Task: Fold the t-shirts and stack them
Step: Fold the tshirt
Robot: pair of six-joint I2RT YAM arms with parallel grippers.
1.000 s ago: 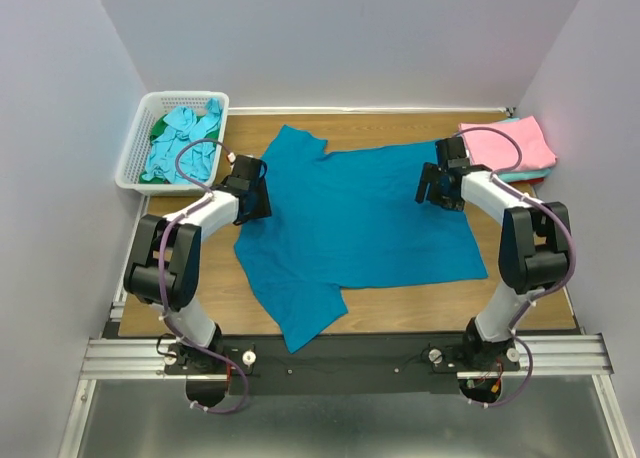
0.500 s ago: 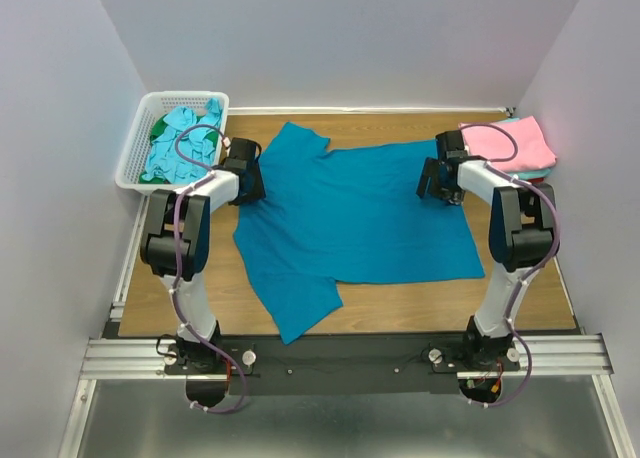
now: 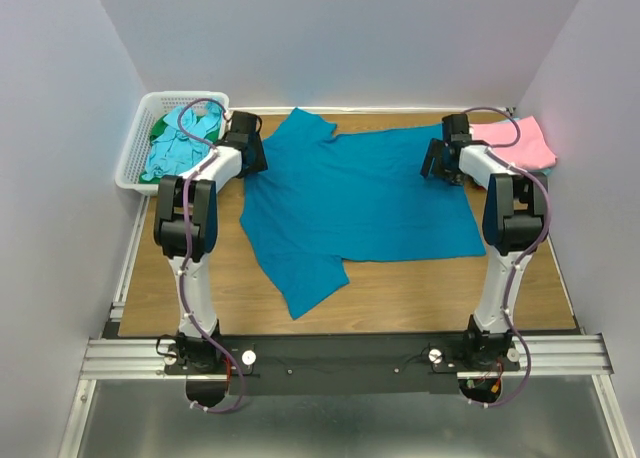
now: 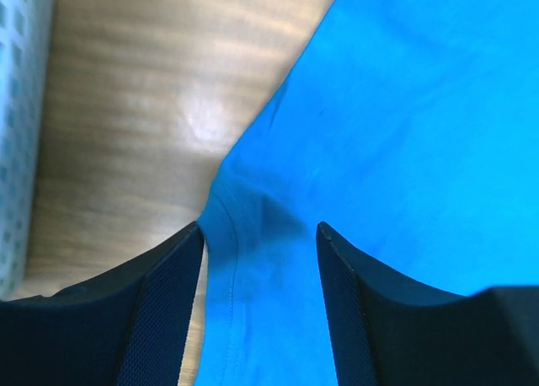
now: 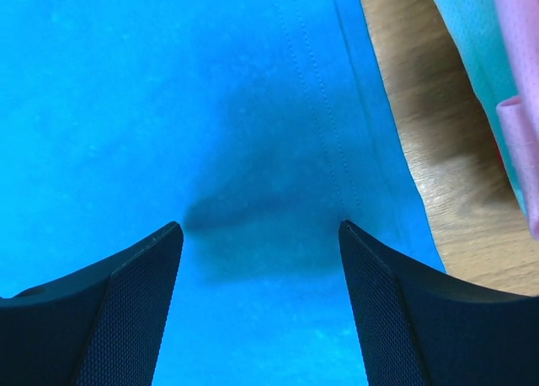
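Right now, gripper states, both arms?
Left gripper: open, astride the teal shirt at its edge.
Right gripper: open, on the same shirt.

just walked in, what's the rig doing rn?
Both arms work a teal-blue t-shirt spread flat on the table: left gripper at its left edge, right gripper at the hem, both with jaws apart, tips on the cloth. No fold yet. A pink folded shirt sits far right; more shirts wait in the basket.

a white slotted basket sits at the far left corner of the wooden table
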